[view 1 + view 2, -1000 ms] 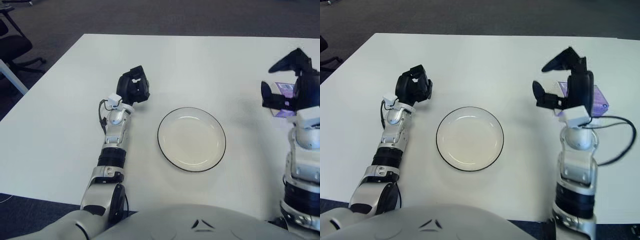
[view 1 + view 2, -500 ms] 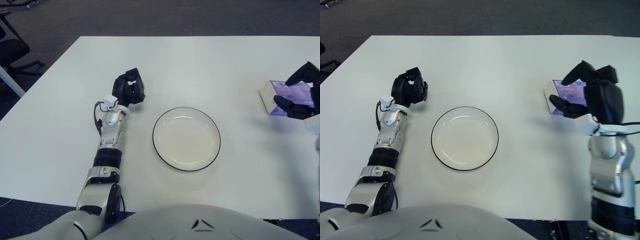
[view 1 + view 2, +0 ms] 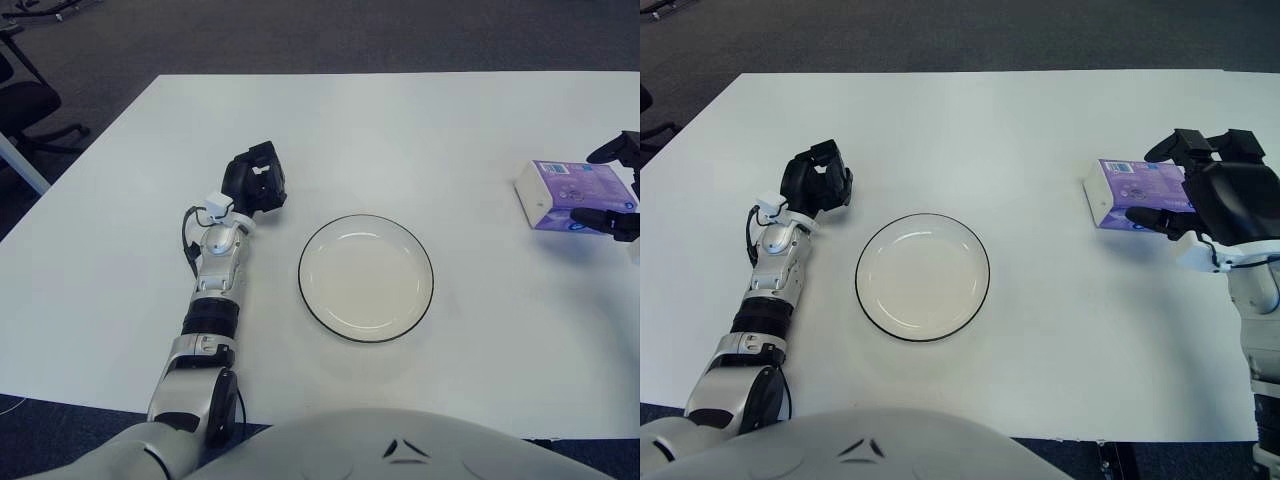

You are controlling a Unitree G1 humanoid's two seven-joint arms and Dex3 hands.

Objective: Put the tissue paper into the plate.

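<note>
A purple tissue pack (image 3: 1133, 189) lies on the white table at the right. My right hand (image 3: 1167, 183) reaches in from the right edge and opens around the pack's right end, fingers over its far edge and thumb (image 3: 1152, 218) along its near side. The pack rests on the table. A white plate with a dark rim (image 3: 923, 277) sits empty at the middle, well left of the pack. My left hand (image 3: 816, 180) rests on the table left of the plate, fingers curled, holding nothing.
The white table (image 3: 970, 120) runs wide beyond the plate, with dark carpet behind its far edge. An office chair (image 3: 25, 100) stands off the table at the far left.
My right hand has come down from above the table and moved right, settling its fingers and thumb on either side of the tissue pack. The left hand has stayed put.
</note>
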